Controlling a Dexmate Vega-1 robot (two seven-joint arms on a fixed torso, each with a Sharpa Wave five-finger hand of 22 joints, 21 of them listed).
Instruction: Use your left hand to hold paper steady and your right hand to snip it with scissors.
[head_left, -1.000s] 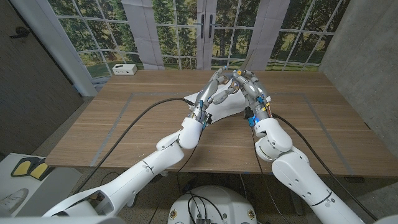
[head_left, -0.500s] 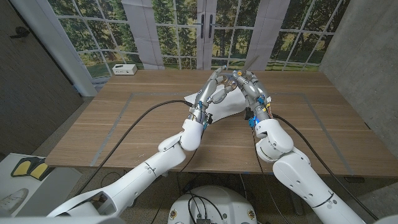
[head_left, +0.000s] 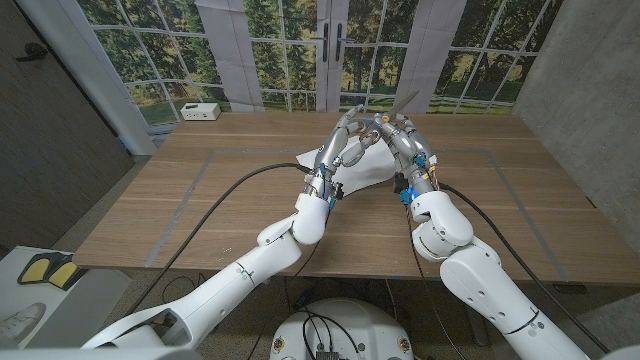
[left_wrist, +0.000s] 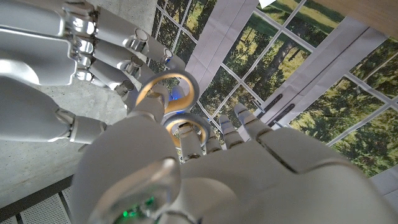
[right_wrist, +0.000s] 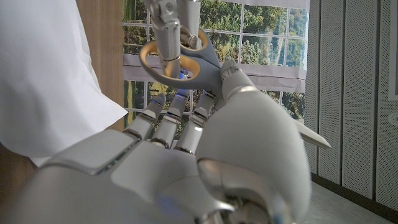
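The scissors (right_wrist: 180, 59) are gripped by the right hand (head_left: 400, 135), their gold loops touched by the left hand (head_left: 345, 140) above the paper (head_left: 365, 172), its hold unclear.

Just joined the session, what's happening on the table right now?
Both hands are raised together over the far middle of the wooden table. The right hand holds the scissors, blades pointing toward the windows. The left hand reaches in beside it, a finger through one of the scissor loops. The white paper lies on the table beneath them; I can't tell whether the left hand is touching it. No cut visible yet.
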